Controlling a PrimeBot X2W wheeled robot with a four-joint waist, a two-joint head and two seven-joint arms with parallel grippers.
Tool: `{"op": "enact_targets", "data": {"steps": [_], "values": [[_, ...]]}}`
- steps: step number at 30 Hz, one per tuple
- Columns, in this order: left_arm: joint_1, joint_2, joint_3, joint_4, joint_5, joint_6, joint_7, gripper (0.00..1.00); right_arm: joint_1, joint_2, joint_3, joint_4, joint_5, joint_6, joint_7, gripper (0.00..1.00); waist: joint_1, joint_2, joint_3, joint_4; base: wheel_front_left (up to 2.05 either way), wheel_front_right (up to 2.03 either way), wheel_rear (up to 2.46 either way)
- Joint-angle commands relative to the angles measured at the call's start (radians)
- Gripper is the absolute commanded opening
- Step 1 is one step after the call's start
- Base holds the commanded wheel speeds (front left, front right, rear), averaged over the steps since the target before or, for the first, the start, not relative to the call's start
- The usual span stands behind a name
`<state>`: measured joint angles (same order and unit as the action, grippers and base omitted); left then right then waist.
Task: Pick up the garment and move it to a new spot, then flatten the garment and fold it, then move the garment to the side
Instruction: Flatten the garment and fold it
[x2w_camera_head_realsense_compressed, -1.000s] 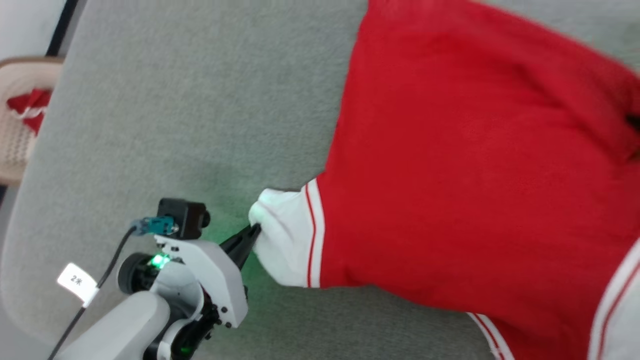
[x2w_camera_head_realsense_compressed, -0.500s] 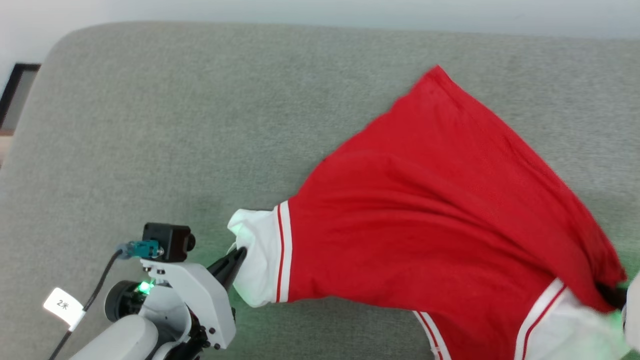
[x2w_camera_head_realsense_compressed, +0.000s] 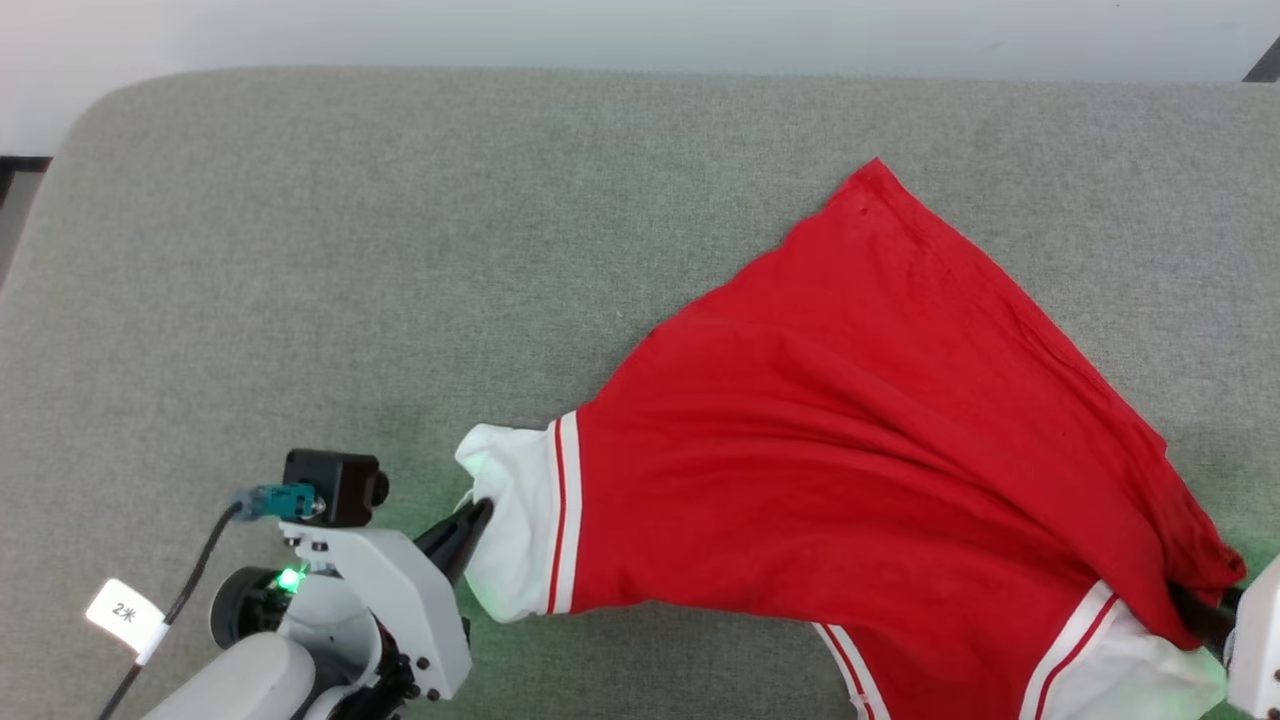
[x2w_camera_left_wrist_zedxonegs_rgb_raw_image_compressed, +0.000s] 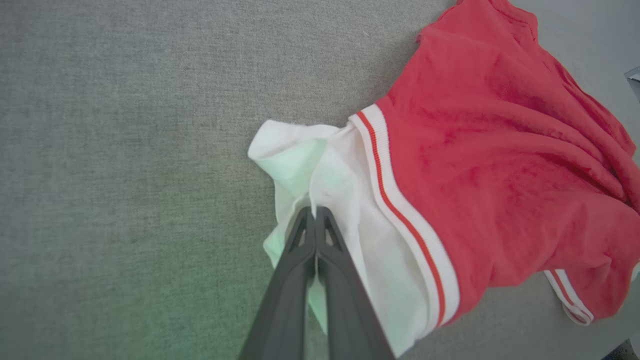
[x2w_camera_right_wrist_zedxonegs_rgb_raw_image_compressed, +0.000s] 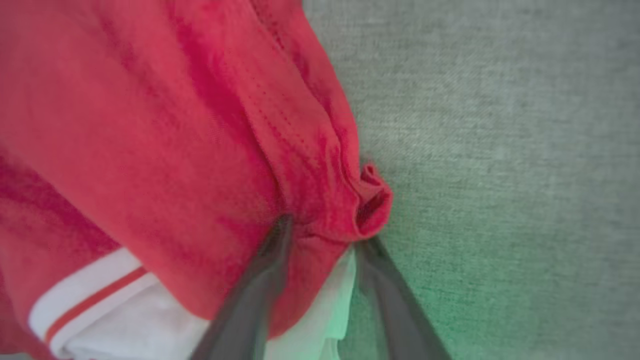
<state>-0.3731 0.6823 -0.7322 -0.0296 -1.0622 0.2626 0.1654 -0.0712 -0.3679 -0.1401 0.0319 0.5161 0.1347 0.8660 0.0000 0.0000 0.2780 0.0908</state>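
Grey padded surface (x2w_camera_head_realsense_compressed: 300, 250) fills the scene, with a pale wall along its far edge. On its right half lies the garment (x2w_camera_head_realsense_compressed: 850, 450), red side up, drawn into a rough triangle with one corner at the far right and long creases running toward the near right. Its white sleeve end (x2w_camera_head_realsense_compressed: 510, 530) points left. The left gripper (x2w_camera_head_realsense_compressed: 478, 512) is clamped tight on that sleeve. At the near right, the right gripper (x2w_camera_right_wrist_zedxonegs_rgb_raw_image_compressed: 324, 232) has its fingers parted on either side of a bunched red fold (x2w_camera_right_wrist_zedxonegs_rgb_raw_image_compressed: 370, 200), not visibly pinching it. By this layout, the garment seems already placed and flattening only partly done. Folding and moving it aside remain.
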Motion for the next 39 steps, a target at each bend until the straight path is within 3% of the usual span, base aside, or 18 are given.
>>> {"op": "enact_targets", "data": {"steps": [1, 12, 17, 21, 26, 33, 39], "values": [[0.006, 0.001, 0.005, -0.002, -0.003, -0.003, -0.007, 0.0, 0.03, 0.004, 0.005, 0.038, -0.011, -0.007, 0.034, 1.0, 0.0, 0.0, 0.002, -0.001, 0.0, 0.0, 0.0], [0.014, 0.002, 0.008, -0.025, 0.001, 0.007, -0.021, 0.0, -0.071, -0.04, -0.071, -0.322, 0.076, -0.004, 0.175, 1.0, 0.0, 0.0, 0.02, 0.003, 0.0, 0.0, 0.0], [-0.012, -0.014, 0.0, -0.031, 0.011, -0.004, -0.022, 0.0, -0.232, -0.085, -0.02, -0.378, 0.052, -0.004, 0.113, 1.0, 0.0, 0.0, 0.042, 0.037, 0.0, 0.0, 0.0], [-0.041, -0.043, -0.015, -0.021, 0.022, -0.021, -0.02, 0.0, -0.402, -0.108, 0.089, -0.273, 0.014, -0.004, -0.004, 1.0, 0.0, 0.0, 0.069, 0.078, 0.0, 0.0, 0.0], [-0.093, -0.095, -0.045, 0.003, 0.04, -0.057, -0.015, 0.0, -0.615, -0.152, 0.256, -0.035, 0.0, -0.004, -0.088, 1.0, 0.0, 0.0, 0.111, 0.15, 0.0, 0.0, 0.0], [-0.168, -0.176, -0.09, 0.061, 0.06, -0.118, -0.01, 0.0, -0.857, -0.214, 0.474, 0.296, 0.057, -0.004, -0.09, 1.0, 0.0, 0.0, 0.169, 0.259, 0.0, 0.0, 0.0], [-0.201, -0.223, -0.111, 0.11, 0.062, -0.158, -0.02, 0.0, -0.958, -0.235, 0.609, 0.518, 0.101, -0.004, -0.033, 1.0, 0.0, 0.0, 0.198, 0.32, 0.0, 0.0, 0.0]]}}
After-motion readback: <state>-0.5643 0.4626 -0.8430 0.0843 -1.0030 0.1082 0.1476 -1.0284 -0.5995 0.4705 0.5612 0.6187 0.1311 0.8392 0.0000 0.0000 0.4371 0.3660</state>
